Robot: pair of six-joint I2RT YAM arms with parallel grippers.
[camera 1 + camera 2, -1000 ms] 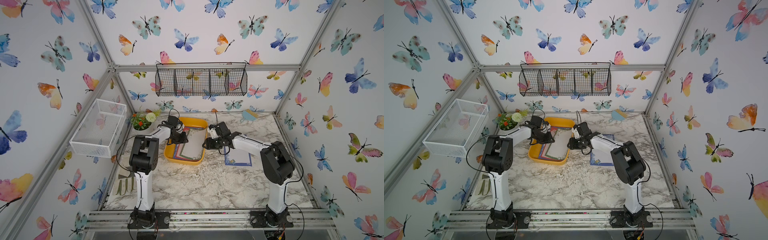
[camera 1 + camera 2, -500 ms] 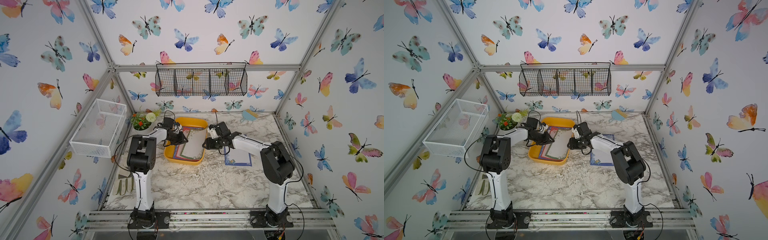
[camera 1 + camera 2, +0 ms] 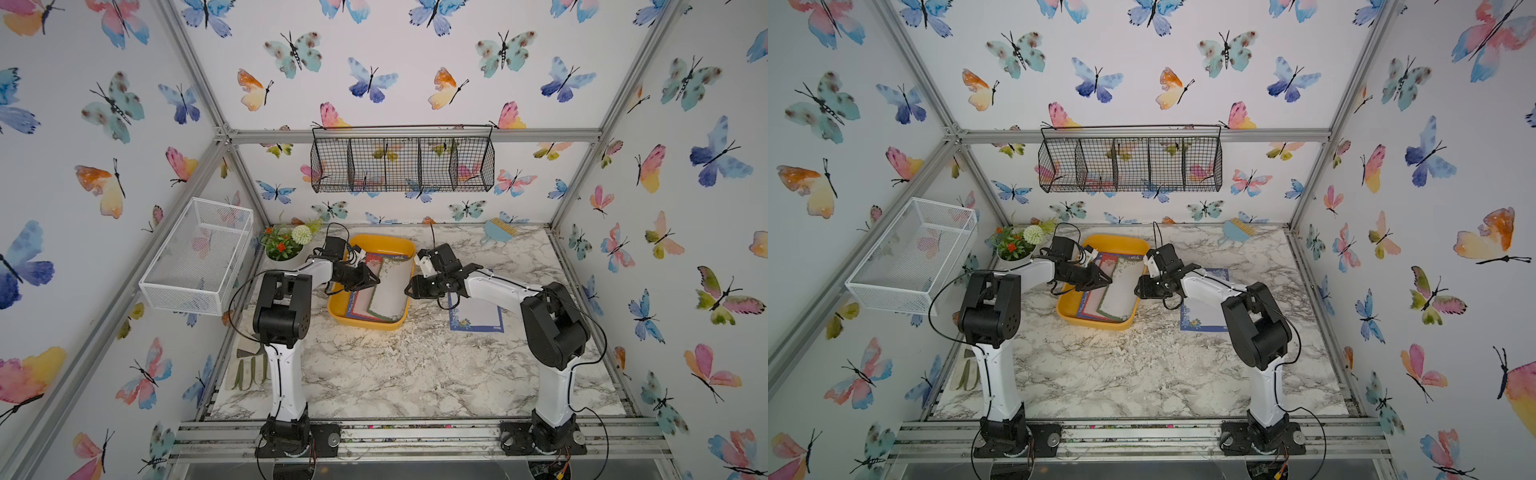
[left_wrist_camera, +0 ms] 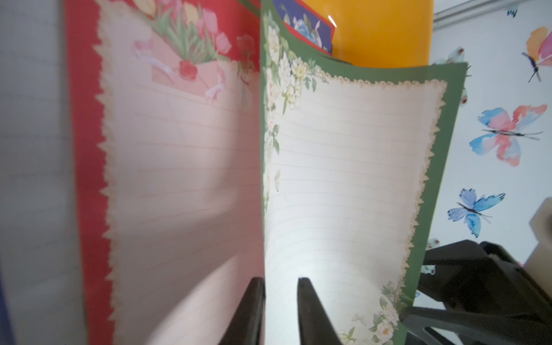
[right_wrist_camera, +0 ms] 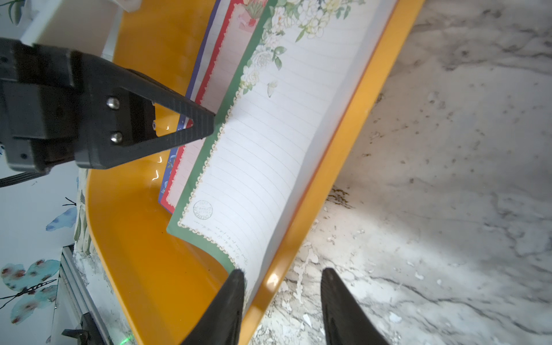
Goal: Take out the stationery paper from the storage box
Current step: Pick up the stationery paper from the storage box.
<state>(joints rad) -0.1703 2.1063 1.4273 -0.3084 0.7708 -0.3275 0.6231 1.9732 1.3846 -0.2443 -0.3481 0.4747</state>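
The yellow-orange storage box (image 3: 367,324) (image 3: 1099,325) stands at mid-table with stationery paper stacked in it. A green-bordered sheet (image 3: 388,291) (image 4: 343,179) (image 5: 283,134) lies on top, bowed upward, over a red-bordered sheet (image 4: 179,179) (image 5: 221,71) and a blue one (image 4: 307,30). My left gripper (image 3: 372,279) (image 3: 1106,279) (image 4: 279,280) is open, and the green sheet's left edge runs between its fingers. My right gripper (image 3: 409,289) (image 3: 1138,289) (image 5: 283,273) is open astride the box's right wall. One of its fingers is inside by the green sheet's corner; the other is outside over the table.
A blue floral sheet (image 3: 476,316) (image 3: 1202,316) lies on the marble table right of the box. A flower pot (image 3: 284,249) stands at the back left, a blue brush (image 3: 498,232) at the back right, gloves (image 3: 249,370) at the left edge. A white mesh basket (image 3: 199,253) and a black wire basket (image 3: 401,162) hang on the walls.
My left arm has shifted slightly, bringing its gripper a little nearer along the sheets' left edge, and its jaws have stayed as they were. The right arm has not moved.
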